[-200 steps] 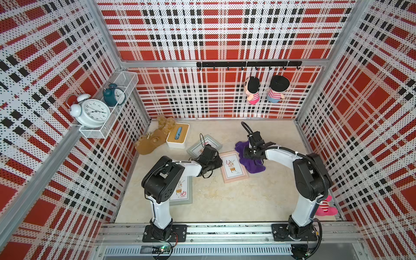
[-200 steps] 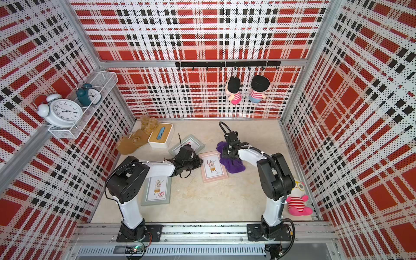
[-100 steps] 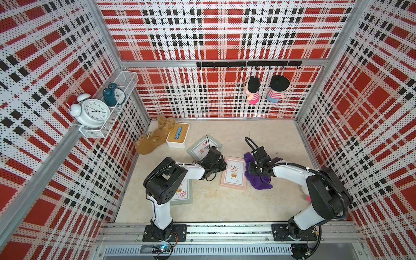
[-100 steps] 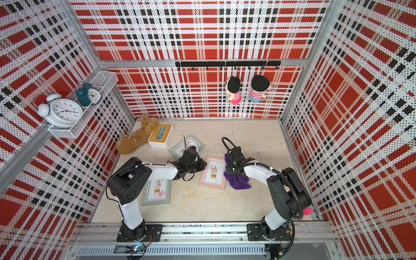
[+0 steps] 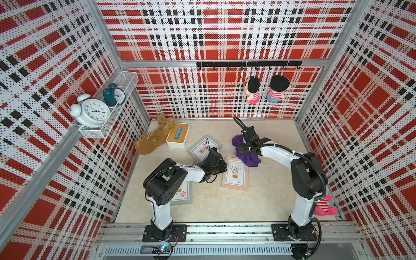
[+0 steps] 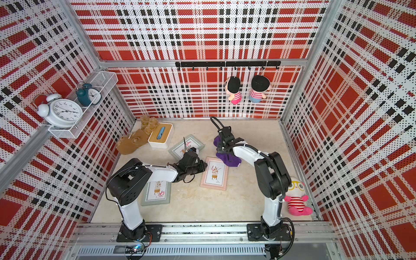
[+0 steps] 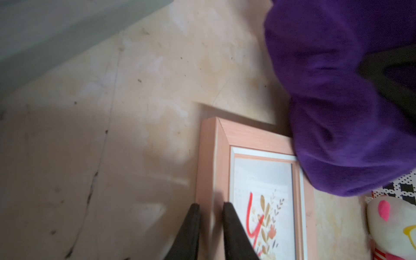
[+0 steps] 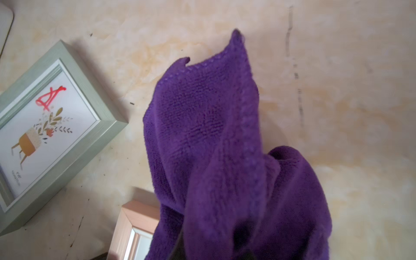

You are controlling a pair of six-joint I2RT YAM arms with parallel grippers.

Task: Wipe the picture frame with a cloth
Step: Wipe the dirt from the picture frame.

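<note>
The pink picture frame [image 5: 235, 173] [image 6: 214, 173] lies flat in the middle of the table. My left gripper [image 5: 221, 167] [image 7: 211, 216] is shut on its left rail, one finger outside the rail and one on the inner side. The purple cloth [image 5: 246, 155] [image 6: 227, 157] [image 8: 213, 135] hangs bunched from my right gripper [image 5: 244, 148], which is shut on it just beyond the frame's far right corner. The cloth's lower end [image 7: 337, 135] lies over that corner. In the right wrist view the cloth hides the fingers.
Two grey-green frames lie on the table, one [image 5: 203, 148] behind the left gripper and one [image 5: 183, 193] partly under the left arm. A white box with a wooden lid [image 5: 177, 135] and a brown plush [image 5: 150, 144] sit at the far left. A pink doll [image 5: 324, 206] lies by the right arm's base.
The right gripper swept the cloth toward the front beside the pink frame, then back to its far corner. The left jaws narrowed on the frame's rail, and the frame slid slightly nearer.
</note>
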